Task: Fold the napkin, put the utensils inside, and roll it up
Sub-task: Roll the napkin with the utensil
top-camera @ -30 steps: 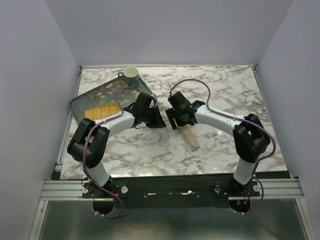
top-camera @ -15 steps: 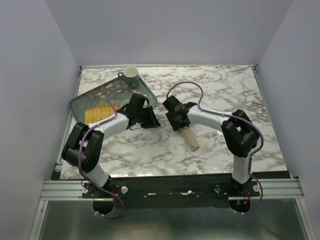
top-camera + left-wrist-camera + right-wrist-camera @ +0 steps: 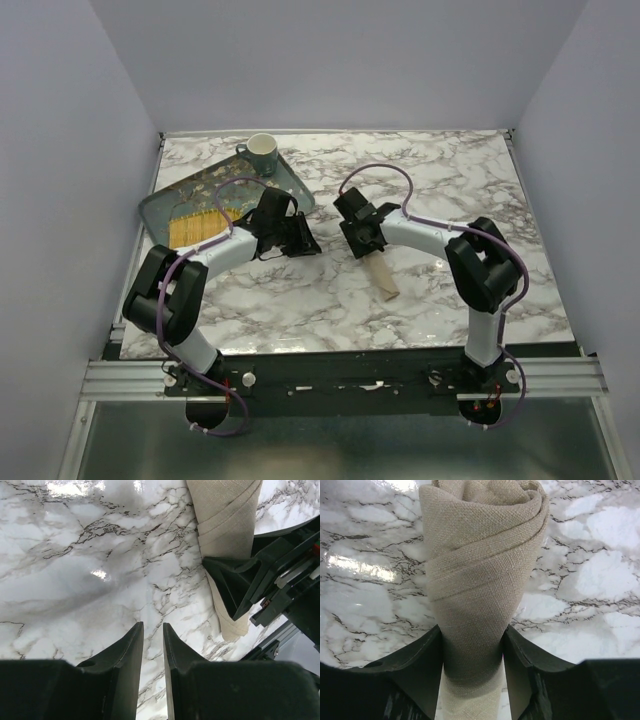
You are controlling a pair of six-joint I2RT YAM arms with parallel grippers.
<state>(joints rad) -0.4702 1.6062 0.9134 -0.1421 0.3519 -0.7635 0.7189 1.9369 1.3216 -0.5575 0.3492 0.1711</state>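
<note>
Pinching the rolled napkin [image 3: 472, 600] near mid-desk, the right tool [image 3: 472, 655] is needing even pressure while the left tool [image 3: 152, 645] is idling nearly closed, empty.

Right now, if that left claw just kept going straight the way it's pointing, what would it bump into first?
Most likely the bare marble table. The left gripper, its fingers nearly closed and holding nothing, points down at open tabletop. The rolled napkin, held by the right gripper, lies off to one side, though depth is hard to judge.

Even overhead light; glare patches on the glossy worktop [image 3: 100, 573]; wrist views sharp, soft shadows.
</note>
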